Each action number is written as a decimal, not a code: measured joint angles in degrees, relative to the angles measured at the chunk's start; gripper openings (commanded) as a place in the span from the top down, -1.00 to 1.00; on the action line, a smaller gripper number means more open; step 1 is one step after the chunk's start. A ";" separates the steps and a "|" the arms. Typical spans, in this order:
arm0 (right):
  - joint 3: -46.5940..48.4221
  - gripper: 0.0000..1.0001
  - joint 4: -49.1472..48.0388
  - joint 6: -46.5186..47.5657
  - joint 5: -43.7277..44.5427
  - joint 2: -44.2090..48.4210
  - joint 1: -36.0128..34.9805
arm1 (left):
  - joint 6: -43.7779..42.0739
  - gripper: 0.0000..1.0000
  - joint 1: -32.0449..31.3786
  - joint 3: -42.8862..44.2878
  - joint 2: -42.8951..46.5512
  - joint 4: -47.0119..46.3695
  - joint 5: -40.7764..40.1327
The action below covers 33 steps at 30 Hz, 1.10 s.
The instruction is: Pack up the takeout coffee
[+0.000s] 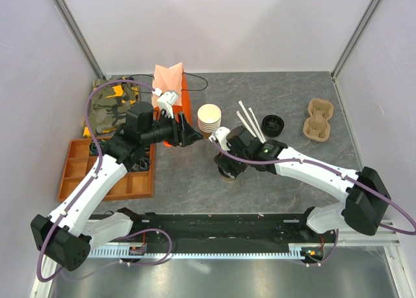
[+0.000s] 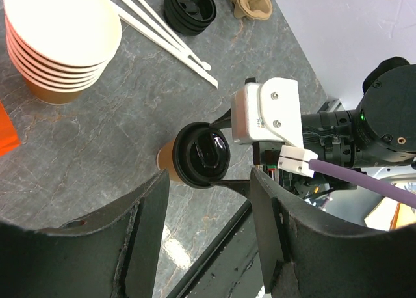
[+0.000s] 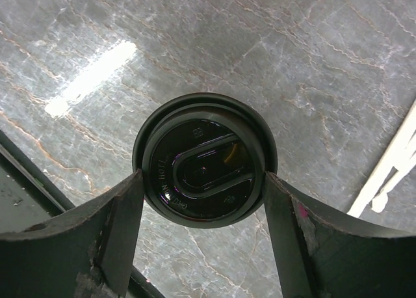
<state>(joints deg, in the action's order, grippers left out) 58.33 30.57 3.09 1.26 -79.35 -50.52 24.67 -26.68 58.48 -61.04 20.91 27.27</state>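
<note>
Right gripper (image 3: 202, 178): was found lowered over the cup, its jaws closed on either side of the lid. A firm clamp could not be confirmed.
Left gripper (image 1: 190, 135): was held spread with nothing between its fingers, just beside the orange bag.
Table (image 1: 286, 90): was set with the bag toward the far left and a stack of lidless cups (image 1: 209, 118) just to the right of it.
Orange bag (image 1: 170, 82): was stood upright, mouth upward. Its inside could not be seen.
Takeout coffee (image 2: 200, 153): was stood upright on the table with its black lid fitted, nearer the arms than the stack and apart from the bag.
Done: the lid was judged already pressed on, and the cup was bracketed by the right gripper.
Left: the cup had not been lifted. The cup was judged to need carrying across and lowering into the bag, so most of the packing was judged to remain.
Coffee relative to the grippers: it was centred directly beneath the right wrist, between the fingers (image 3: 117, 233), whose inner edges were seen level with the lid's rim on each side. The left gripper was kept apart from it, though pointed towards it.
</note>
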 measured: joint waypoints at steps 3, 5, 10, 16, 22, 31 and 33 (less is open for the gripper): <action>0.39 -0.43 0.55 0.20 0.79 0.00 0.22 | 0.00 -0.20 0.00 0.07 0.00 0.02 0.07; 1.03 -0.43 0.98 0.26 1.11 0.00 0.92 | 0.00 -0.20 -0.02 0.13 0.00 0.04 0.13; 3.02 -0.42 1.40 0.37 1.05 -0.24 5.35 | -0.02 -0.20 -0.02 1.01 -0.17 0.02 0.39; 5.90 -0.40 1.95 0.68 -0.26 -2.21 11.50 | -0.11 -0.22 0.00 2.89 -0.35 0.00 1.68; 13.60 -0.40 2.16 2.32 -1.64 -8.33 18.47 | -1.57 -0.25 0.00 6.40 -0.85 -0.04 3.32; 27.54 -0.40 0.96 4.26 -2.97 -17.70 26.32 | -3.78 -0.25 0.00 10.16 -0.94 -0.50 3.37; 30.27 -0.39 0.33 4.48 -3.17 -19.74 28.57 | -3.89 -0.25 0.00 10.16 -0.94 -0.46 3.37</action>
<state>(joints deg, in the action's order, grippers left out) 88.60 30.89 7.57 -1.91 -99.09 -21.96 20.78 -26.68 68.64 -61.98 20.45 30.63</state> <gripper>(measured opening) 0.760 0.625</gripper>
